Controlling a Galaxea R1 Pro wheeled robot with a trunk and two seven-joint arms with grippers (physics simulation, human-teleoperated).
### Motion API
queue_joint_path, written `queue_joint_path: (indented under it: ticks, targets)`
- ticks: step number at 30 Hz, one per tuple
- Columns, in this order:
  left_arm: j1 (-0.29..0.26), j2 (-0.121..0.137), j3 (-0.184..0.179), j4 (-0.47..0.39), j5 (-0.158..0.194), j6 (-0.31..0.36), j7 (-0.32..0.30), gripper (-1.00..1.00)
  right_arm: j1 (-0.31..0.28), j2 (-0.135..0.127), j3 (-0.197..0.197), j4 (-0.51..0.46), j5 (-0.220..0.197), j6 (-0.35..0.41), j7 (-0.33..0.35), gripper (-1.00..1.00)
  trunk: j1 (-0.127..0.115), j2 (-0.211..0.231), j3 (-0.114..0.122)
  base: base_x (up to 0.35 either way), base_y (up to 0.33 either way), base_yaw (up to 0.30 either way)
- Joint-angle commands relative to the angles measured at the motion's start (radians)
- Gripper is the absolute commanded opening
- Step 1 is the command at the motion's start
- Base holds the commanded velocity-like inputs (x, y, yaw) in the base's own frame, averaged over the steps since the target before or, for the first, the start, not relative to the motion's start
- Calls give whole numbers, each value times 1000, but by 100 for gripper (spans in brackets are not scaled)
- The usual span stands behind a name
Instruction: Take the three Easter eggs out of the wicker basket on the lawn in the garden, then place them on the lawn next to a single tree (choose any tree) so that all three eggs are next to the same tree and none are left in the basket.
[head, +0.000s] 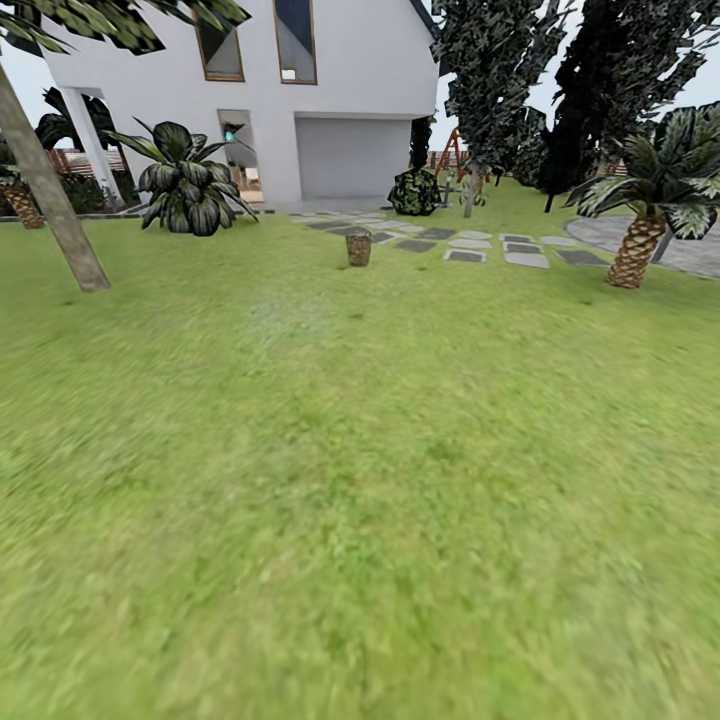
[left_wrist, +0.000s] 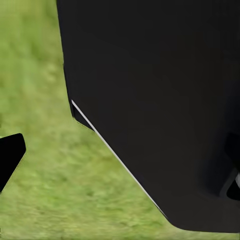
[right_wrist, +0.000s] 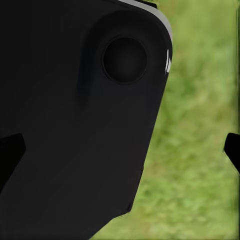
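Wicker basket (head: 359, 247) stands upright far off on the lawn (head: 360, 480) in the head view, a small brown cylinder just before the grey stepping stones (head: 470, 245); whether eggs lie inside is too small to tell. Left of it a thick pale trunk (head: 50, 195) leans up out of the grass, and behind that a broad-leaved dark plant (head: 185, 180) sits before the white house (head: 300, 90). A short palm (head: 640, 240) with a scaly brown trunk stands at the right, near a paved patch, with tall dark trees (head: 560, 90) behind

Left wrist view: a large black body (left_wrist: 160, 100) of the robot covers most of the frame, blurred grass beyond it, and one dark fingertip (left_wrist: 9, 155) of the left gripper pokes in at the edge; I cannot tell how its jaws stand

Right wrist view: again a black housing (right_wrist: 75, 125) with a round recess, green grass beside it, and dark fingertips (right_wrist: 232, 150) of the right gripper at both edges, set wide apart with nothing between them
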Motion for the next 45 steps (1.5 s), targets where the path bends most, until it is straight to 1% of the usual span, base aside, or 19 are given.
queue_joint_path:
  ticks: [1, 45]
  targets:
    - [0, 0, 1, -1, 1, 0, 0, 100, 0, 0, 0, 1, 6, -3, -1, 100, 1, 0, -1, 340, 0, 0]
    - [0, 0, 1, -1, 1, 0, 0, 100, 0, 0, 0, 1, 6, -3, -1, 100, 1, 0, -1, 340, 0, 0]
